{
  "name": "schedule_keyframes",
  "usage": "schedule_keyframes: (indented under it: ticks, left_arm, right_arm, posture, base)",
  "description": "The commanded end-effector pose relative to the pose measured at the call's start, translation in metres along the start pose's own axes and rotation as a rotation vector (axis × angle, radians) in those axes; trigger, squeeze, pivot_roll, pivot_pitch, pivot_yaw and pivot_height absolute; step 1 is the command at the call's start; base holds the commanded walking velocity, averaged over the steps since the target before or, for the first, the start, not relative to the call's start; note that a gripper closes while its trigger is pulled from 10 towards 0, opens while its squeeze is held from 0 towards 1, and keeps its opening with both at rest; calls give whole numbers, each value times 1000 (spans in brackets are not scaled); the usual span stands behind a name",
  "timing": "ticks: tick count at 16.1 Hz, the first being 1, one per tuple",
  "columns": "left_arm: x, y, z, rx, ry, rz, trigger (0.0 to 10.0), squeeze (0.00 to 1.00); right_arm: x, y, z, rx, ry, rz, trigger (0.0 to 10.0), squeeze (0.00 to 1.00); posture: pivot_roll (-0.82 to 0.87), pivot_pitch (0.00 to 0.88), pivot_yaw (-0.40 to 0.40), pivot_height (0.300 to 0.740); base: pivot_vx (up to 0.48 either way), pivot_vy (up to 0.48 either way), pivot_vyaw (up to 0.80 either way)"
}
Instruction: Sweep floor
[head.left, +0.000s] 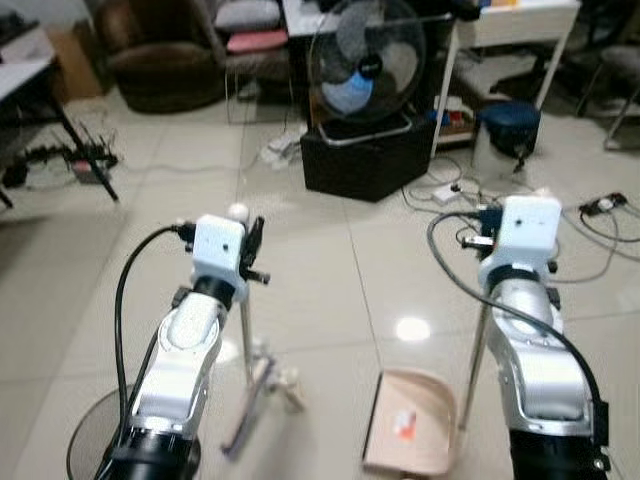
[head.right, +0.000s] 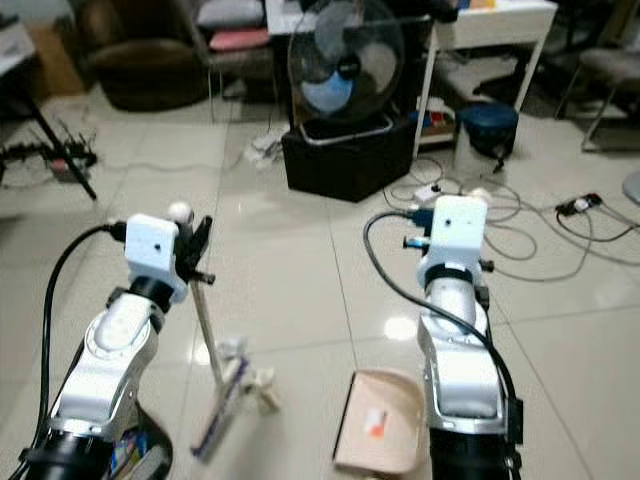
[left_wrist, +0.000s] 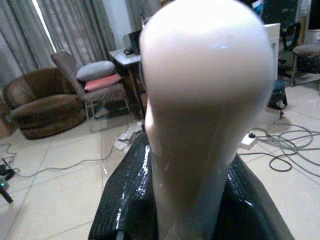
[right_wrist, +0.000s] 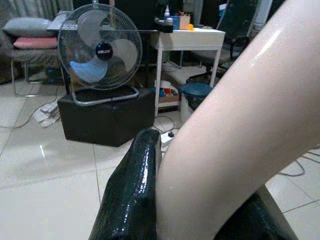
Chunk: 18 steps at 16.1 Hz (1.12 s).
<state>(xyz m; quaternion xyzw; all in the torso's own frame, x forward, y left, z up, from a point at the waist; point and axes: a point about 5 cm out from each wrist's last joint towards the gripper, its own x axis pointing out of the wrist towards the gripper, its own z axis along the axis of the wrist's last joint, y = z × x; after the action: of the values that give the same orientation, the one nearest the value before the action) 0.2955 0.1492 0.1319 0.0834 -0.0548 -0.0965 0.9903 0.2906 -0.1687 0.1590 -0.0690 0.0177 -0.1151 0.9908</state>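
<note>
Sweeping looks well under way, by my reading: your left gripper (head.left: 248, 243) has its jaws clamped on the white knob of the broom handle (head.left: 244, 335), and the broom head (head.left: 256, 395) sits tilted on the tiled floor (head.left: 330, 270) just beside the dustpan (head.left: 410, 425). Your right gripper (head.left: 500, 222) is clamped on the dustpan's upright handle (head.left: 476, 365); the wrist view shows black fingers (right_wrist: 131, 195) hugging its pale grip.

Done so far: one small orange-and-white scrap (head.left: 403, 422) lies in the pan. Left to do, as I judge it: a pale crumpled scrap lies on the tiles beside the broom head, and blur hides fine dust, so you likely have more floor to cover.

Count: one broom, one dustpan, one scrap in it, two grippers at work. Further back: one standing fan (head.left: 365, 60) on a black box (head.left: 365, 160), one dark bin (head.left: 507, 125).
</note>
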Motion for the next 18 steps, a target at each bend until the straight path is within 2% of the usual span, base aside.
schedule_keyframes:
  ticks: [1,5,12,14,18]
  left_arm:
    - [3,5,10,56,-53,19,10000,0]
    - [3,2,11,49,-62,16,10000,0]
    - [3,0,10,36,-60,16,10000,0]
    - [2,-1,10,33,-61,12,10000,0]
    - [2,-2,9,30,-59,6,10000,0]
  right_arm:
    - [0,7,10,28,-45,34,10000,0]
    - [-2,8,9,32,-39,34,10000,0]
    - [0,9,8,-22,-36,60,10000,0]
    - [-1,10,7,-21,-34,65,10000,0]
    - [-2,8,6,4,-32,49,10000,0]
  posture:
    - [-108,0,84,740]
    - [-114,0,88,740]
    - [-115,0,81,740]
    - [-116,0,82,740]
    - [-120,0,83,740]
  base:
    - [0,0,0]
    - [238,0,0]
    - [344,0,0]
    - [401,0,769]
    - [409,0,0]
